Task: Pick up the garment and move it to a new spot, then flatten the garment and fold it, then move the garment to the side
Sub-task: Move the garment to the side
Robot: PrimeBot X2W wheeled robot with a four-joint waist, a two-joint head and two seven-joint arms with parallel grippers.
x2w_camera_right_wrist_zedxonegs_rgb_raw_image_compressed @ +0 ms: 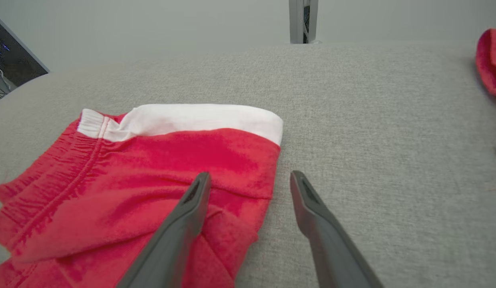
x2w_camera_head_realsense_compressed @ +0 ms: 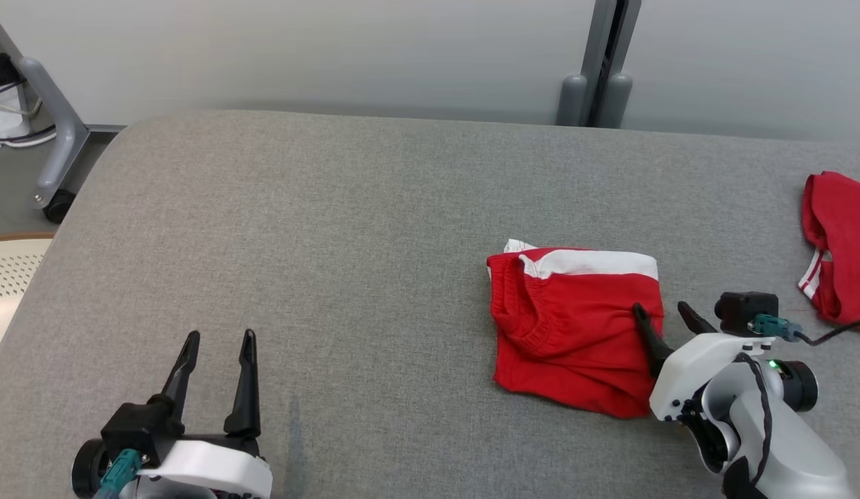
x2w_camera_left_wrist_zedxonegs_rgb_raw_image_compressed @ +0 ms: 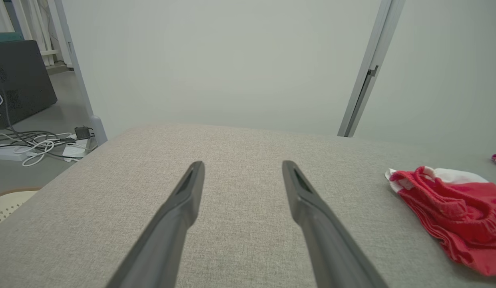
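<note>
The garment (x2w_camera_head_realsense_compressed: 575,326) is a pair of red shorts with a white band, folded into a rough square on the grey padded table (x2w_camera_head_realsense_compressed: 332,229), right of centre. My right gripper (x2w_camera_head_realsense_compressed: 662,310) is open over its right edge: one finger lies above the red cloth, the other above bare table. In the right wrist view the garment (x2w_camera_right_wrist_zedxonegs_rgb_raw_image_compressed: 152,176) spreads to the left and the right gripper (x2w_camera_right_wrist_zedxonegs_rgb_raw_image_compressed: 249,178) straddles its edge, holding nothing. My left gripper (x2w_camera_head_realsense_compressed: 218,337) stands open at the lower left, far from the cloth. The left wrist view has the left gripper (x2w_camera_left_wrist_zedxonegs_rgb_raw_image_compressed: 243,165) over bare table and the garment (x2w_camera_left_wrist_zedxonegs_rgb_raw_image_compressed: 451,208) at right.
A second red garment (x2w_camera_head_realsense_compressed: 838,249) with white stripes lies at the table's right edge. A grey post (x2w_camera_head_realsense_compressed: 599,66) rises behind the far edge. Off the left edge stand a wheeled frame (x2w_camera_head_realsense_compressed: 52,132) and cables on the floor (x2w_camera_left_wrist_zedxonegs_rgb_raw_image_compressed: 36,144).
</note>
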